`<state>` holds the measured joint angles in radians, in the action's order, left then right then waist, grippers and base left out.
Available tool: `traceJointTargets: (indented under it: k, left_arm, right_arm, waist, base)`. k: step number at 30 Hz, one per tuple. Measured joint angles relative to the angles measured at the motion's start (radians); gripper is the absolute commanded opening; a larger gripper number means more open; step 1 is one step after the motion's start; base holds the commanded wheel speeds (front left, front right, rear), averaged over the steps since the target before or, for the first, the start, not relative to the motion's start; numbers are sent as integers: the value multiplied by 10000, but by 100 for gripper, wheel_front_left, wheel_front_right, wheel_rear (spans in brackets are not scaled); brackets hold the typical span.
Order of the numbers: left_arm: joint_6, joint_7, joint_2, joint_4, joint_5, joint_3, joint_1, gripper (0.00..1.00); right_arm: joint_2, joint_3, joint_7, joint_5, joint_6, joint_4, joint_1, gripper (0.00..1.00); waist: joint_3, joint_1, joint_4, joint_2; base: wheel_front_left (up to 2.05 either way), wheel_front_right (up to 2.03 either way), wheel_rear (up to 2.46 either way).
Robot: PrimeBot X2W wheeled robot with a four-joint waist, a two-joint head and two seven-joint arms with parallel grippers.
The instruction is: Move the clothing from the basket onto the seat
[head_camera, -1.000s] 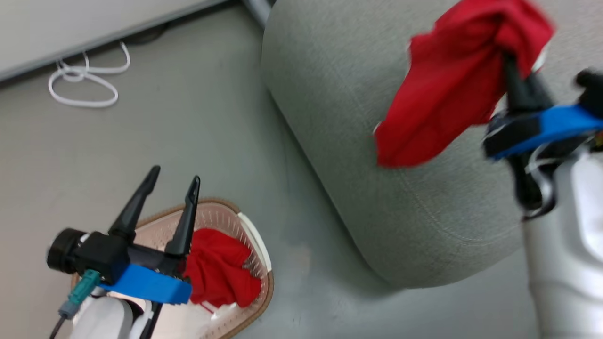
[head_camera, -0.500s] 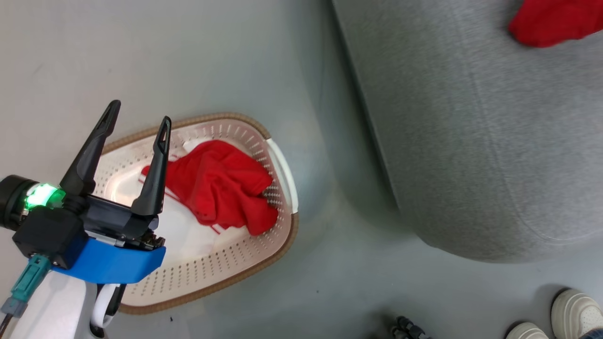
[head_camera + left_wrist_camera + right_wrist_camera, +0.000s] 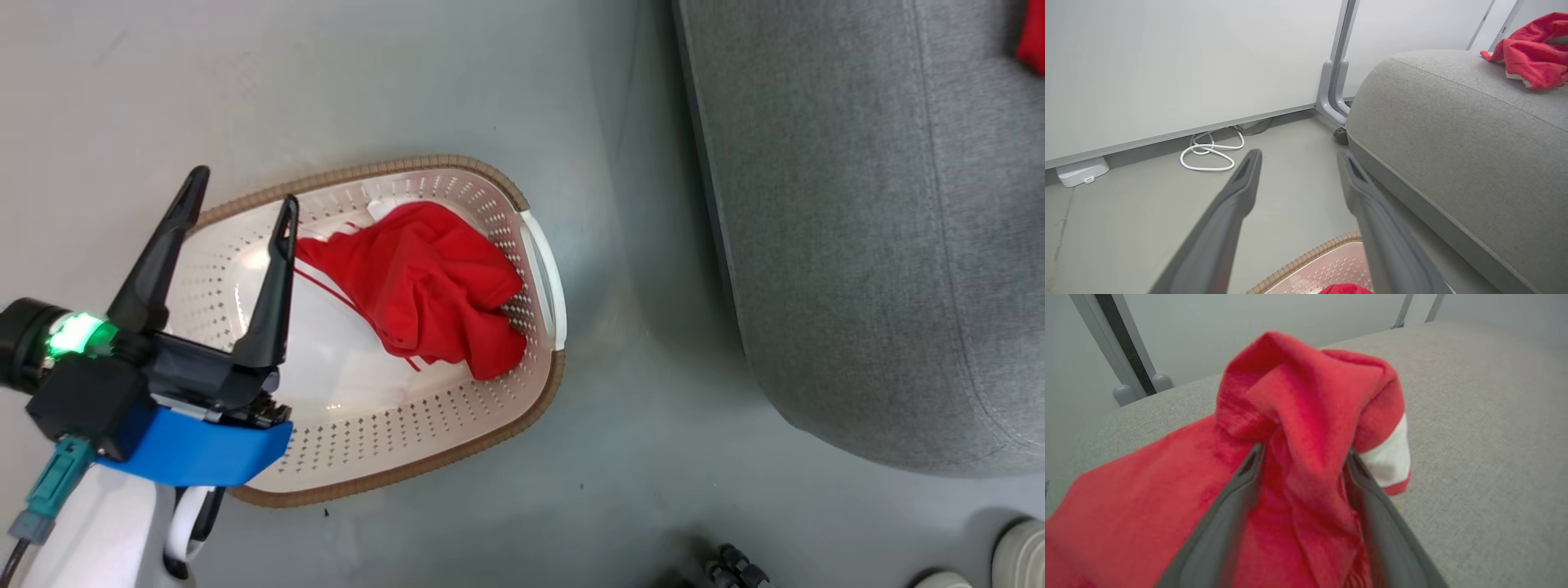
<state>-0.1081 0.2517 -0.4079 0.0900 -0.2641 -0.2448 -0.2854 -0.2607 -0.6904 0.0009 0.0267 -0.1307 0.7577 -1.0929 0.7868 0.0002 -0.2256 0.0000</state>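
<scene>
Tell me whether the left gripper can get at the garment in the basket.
Probably yes. The left gripper hangs open over the basket, and the red garment lies uncovered just beside it, nothing between.

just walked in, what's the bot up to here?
Moving laundry from basket to sofa. One red garment lies on the sofa seat, a bunched fold between the fingers of the right tool, which is open. The second red garment sits in the laundry basket on the floor. The left tool hovers above the basket, open and empty.
</scene>
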Motion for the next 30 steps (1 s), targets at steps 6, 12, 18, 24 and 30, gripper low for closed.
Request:
traceJointTargets:
  k: [6, 12, 18, 24, 30]
  left_arm:
    - [-33, 71, 332, -637, -117, -209, -77, 100]
    - [-79, 102, 857, -1204, -416, -153, 17, 100]
    - [-153, 102, 1398, -1860, -522, 123, 637, 100]
    - [-161, 102, 1827, -2566, -539, 349, 1303, 100]
    - [-215, 107, 2171, -3005, -545, 654, 1791, 100]
  right_arm:
    - [4, 249, -403, 215, 0, 533, 238, 100]
    - [77, 1087, -746, 282, 0, 867, 1208, 100]
    - [186, 2123, -1106, -4, 0, 660, 2578, 100]
    - [569, 2859, -1386, -221, 0, -242, 4331, 100]
    - [1195, 3590, -1430, -165, 0, -1687, 6098, 100]
  waist:
    - [-735, 0, 66, 0]
    - [-1889, -1, 104, 0]
    - [-3231, -4, 147, 0]
    - [-4581, -5, 207, 1]
    - [-5723, -6, 321, 1]
  base:
    - [0, 0, 0]
    - [0, 0, 0]
    - [0, 0, 0]
    - [0, 0, 0]
    - [0, 0, 0]
